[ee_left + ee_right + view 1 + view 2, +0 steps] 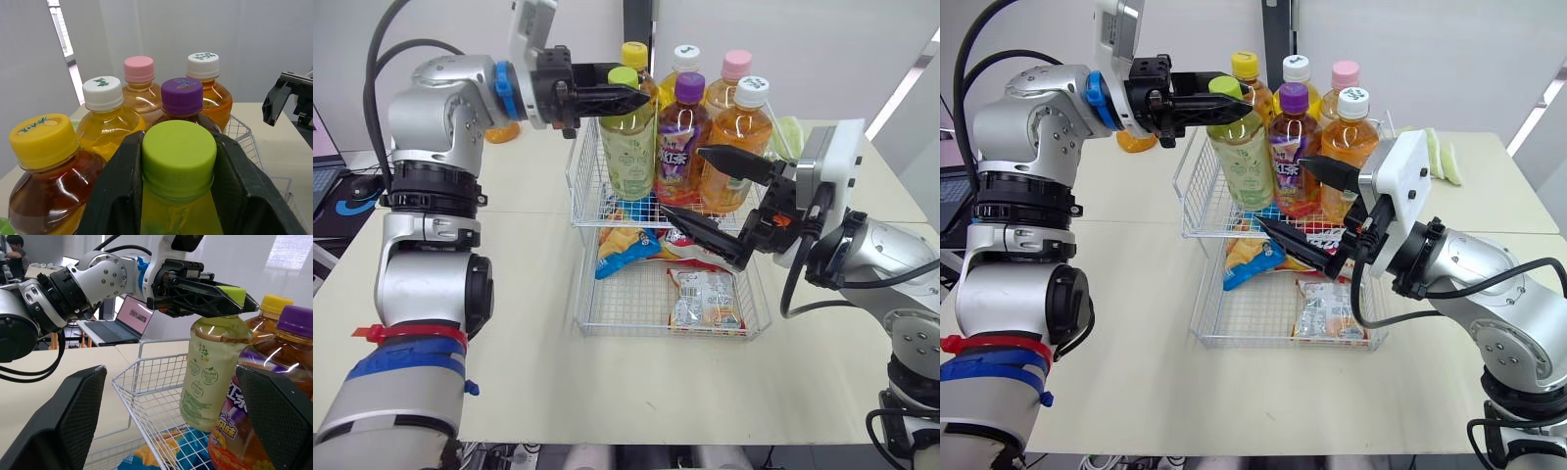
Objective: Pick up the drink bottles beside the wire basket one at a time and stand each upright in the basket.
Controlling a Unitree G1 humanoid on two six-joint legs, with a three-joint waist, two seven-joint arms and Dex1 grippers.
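Pale table (538, 372) w/ a white wire basket (579, 181) at its centre: raised upper tier at the back, lower tray (607, 318) in front.

L gripper (634, 88) reaches in from the robot's left, above the upper tier's left front corner. It is clamped on the green-cap bottle (628, 147), one finger each side of the cap and neck. Bottle is upright, yellow-green liquid, its base low inside the upper tier. Can't tell if the base touches the mesh. Label is pale green w/ small leaf marks and fine print, too small to read.

R gripper (681, 180) sits at the basket's right front, fingers spread wide and gripping nothing, just in front of the purple-cap bottle (680, 147).

5 more bottles stand upright in the upper tier, packed close. The purple-cap one is next to the green-cap bottle, w/ a purple label and big white characters, not fully legible. The white-cap bottle (734, 147) at front right holds orange liquid and has a small green print on its cap. Back row: yellow-cap bottle (636, 57) w/ dark tea, 2nd white-cap bottle (683, 61), pink-cap bottle (732, 73).

Lower tray holds snack packs: a blue/yellow one (622, 245) and a clear one w/ an orange header (705, 299). Their text is unreadable.

Open laptop (134, 316) on a desk behind.
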